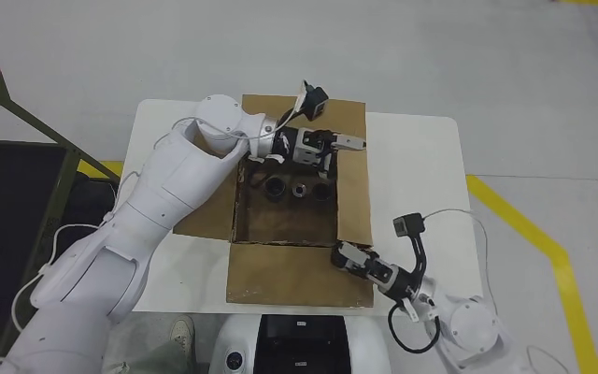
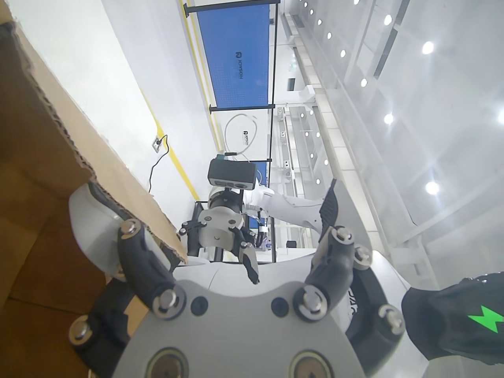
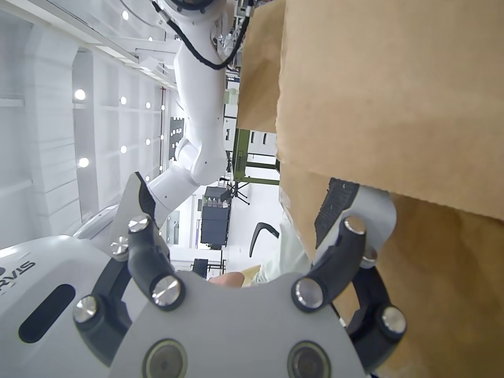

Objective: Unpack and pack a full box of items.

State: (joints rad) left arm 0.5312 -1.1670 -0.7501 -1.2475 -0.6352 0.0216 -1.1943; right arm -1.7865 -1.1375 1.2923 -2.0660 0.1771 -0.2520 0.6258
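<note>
An open cardboard box (image 1: pixel 285 271) stands on the white table (image 1: pixel 420 178) with its right flap leaning in over it and its other flaps spread outward. Several dark round-topped items (image 1: pixel 299 190) sit in a row inside it. My left gripper (image 1: pixel 338 143) is at the far end of the right flap (image 1: pixel 353 196). It is open (image 2: pixel 212 214), with the corrugated flap edge (image 2: pixel 130 198) running between its jaws and covering part of one finger (image 2: pixel 94 214). My right gripper (image 1: pixel 341 252) is at the box's near right corner. It is open (image 3: pixel 236 202), one finger (image 3: pixel 338 206) lying against the brown cardboard (image 3: pixel 374 100).
Bare table lies to the right of the box and along its left side. A dark cart (image 1: pixel 28 206) with a green frame stands off the table's left edge. Yellow floor lines (image 1: pixel 523 224) run to the right.
</note>
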